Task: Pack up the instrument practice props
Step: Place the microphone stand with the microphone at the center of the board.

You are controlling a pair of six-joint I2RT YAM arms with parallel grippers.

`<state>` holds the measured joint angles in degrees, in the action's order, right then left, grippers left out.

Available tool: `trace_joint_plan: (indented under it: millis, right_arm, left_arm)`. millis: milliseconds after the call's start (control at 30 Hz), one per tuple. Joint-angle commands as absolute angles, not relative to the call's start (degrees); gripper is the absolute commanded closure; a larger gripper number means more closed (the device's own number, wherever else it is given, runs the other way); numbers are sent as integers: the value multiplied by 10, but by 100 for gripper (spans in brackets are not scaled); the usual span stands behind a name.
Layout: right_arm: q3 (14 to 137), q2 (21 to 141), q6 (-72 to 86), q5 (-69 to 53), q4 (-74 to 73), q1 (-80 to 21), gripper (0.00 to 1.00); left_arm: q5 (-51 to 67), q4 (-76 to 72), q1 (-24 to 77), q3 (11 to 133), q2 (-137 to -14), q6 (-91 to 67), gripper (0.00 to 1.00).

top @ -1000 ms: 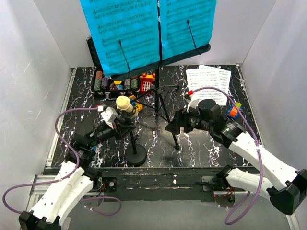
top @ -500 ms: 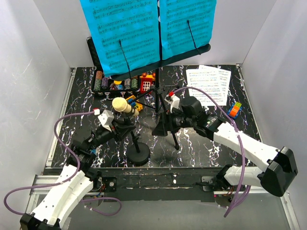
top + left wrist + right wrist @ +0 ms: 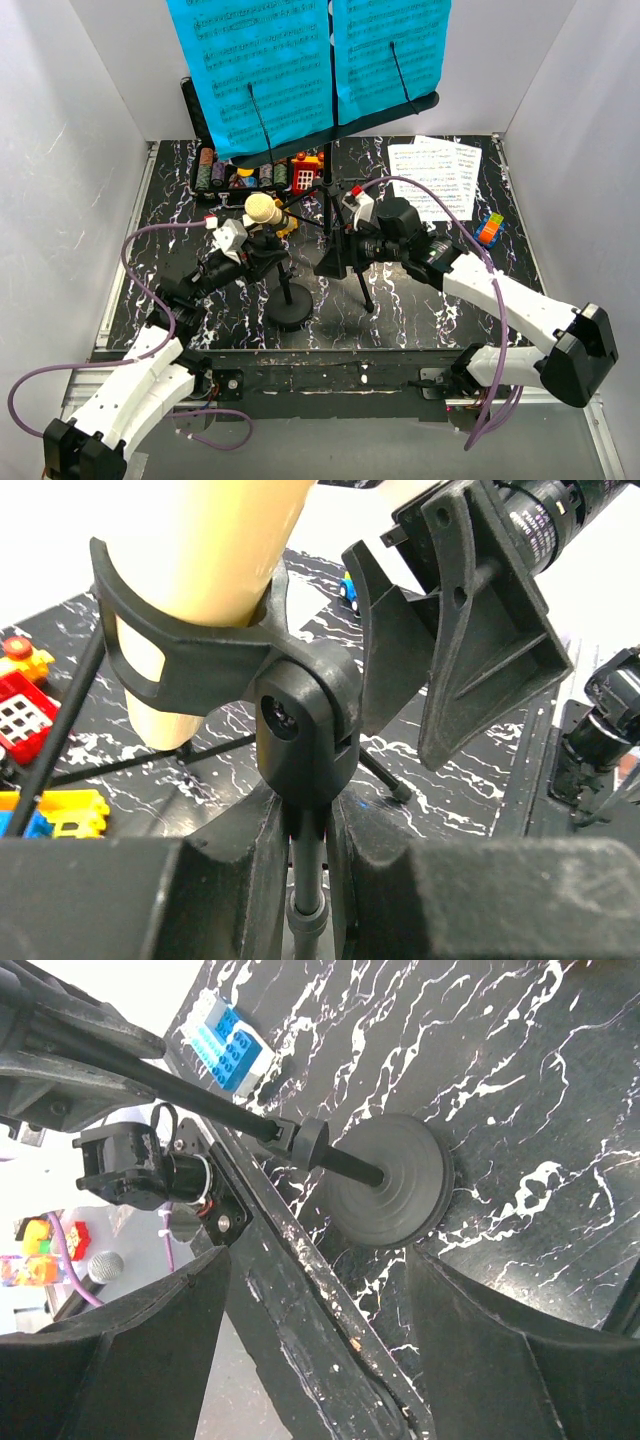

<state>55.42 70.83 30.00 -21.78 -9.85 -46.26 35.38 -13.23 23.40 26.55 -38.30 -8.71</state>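
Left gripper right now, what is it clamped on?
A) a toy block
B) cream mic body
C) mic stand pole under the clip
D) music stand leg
C: left wrist view shows the left gripper closed around the mic stand pole just under the clip, the cream microphone above its fingers.

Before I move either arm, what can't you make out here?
Top view: the pages hide the chip case's back.
Top view: the right hand covers the music stand's legs, so contact is unclear.
Left wrist: the top edge cuts off the mic's head; the left hand hides the mic stand's lower post.
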Motion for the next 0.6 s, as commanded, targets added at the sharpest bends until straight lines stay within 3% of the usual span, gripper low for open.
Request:
trace_joint_plan:
  millis: [0,300,567]
  right_arm:
    - [552,665,276,-186,-67,-464,22]
    - [552,635,250,-142,-96,-465,21]
    - [534,602,226,-107,-118,-464,21]
  left_arm:
    - [349,-199,236,311,-379,-42,100]
    - [318,-352,238,273,-449,-79,100]
    - [318,-356,246,265,-488,-58,100]
